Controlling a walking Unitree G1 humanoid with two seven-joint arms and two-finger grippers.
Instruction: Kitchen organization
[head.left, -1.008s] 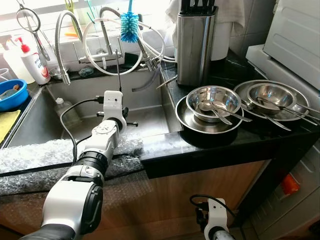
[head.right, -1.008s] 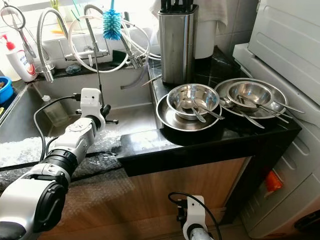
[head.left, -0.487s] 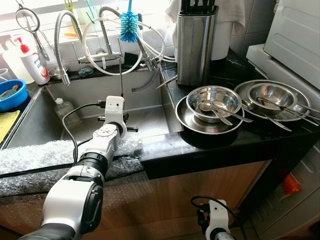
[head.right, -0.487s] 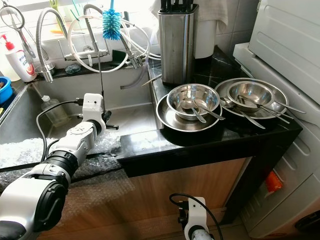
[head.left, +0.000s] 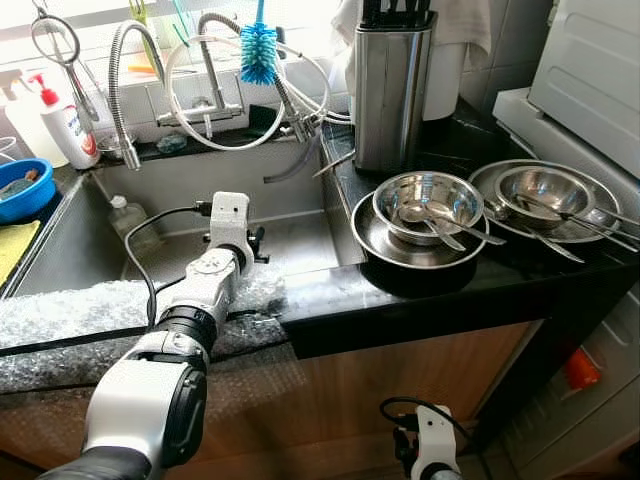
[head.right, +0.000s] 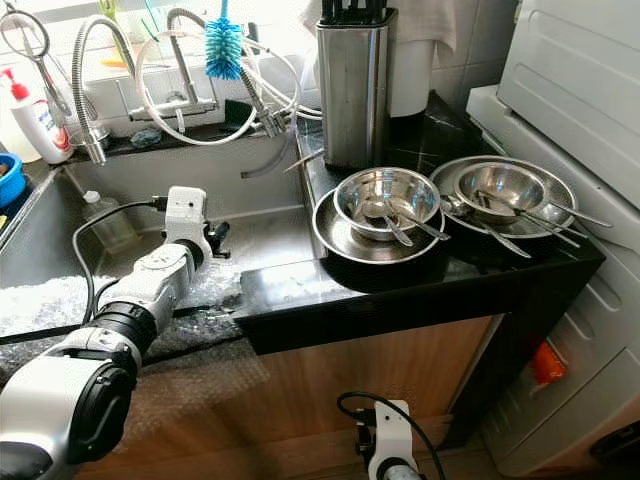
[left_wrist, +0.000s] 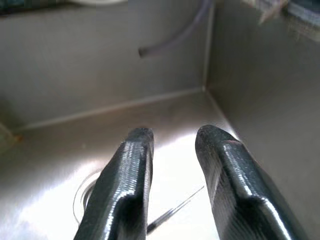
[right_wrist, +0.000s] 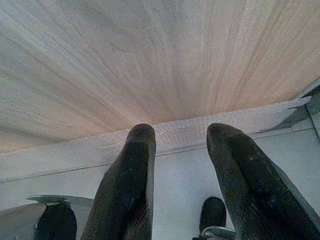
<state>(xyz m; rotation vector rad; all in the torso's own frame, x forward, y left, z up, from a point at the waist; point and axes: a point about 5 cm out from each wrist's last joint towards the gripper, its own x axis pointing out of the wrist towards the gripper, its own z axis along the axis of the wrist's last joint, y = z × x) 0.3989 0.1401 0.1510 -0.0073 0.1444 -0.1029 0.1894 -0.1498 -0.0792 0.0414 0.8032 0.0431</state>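
Reaching into the sink (head.left: 300, 235), the left hand (left_wrist: 172, 137) is narrowly parted and empty; no writing legible.

The white left arm (head.left: 190, 320) extends over the bubble-wrapped front edge (head.left: 60, 315) of the stainless steel sink (head.left: 300, 235). The left gripper (head.left: 255, 243) sits above the basin. On the black countertop (head.left: 420, 285), two sets of nested steel bowls (head.left: 428, 200) hold spoons. A steel knife block (head.left: 392, 90) stands behind them.
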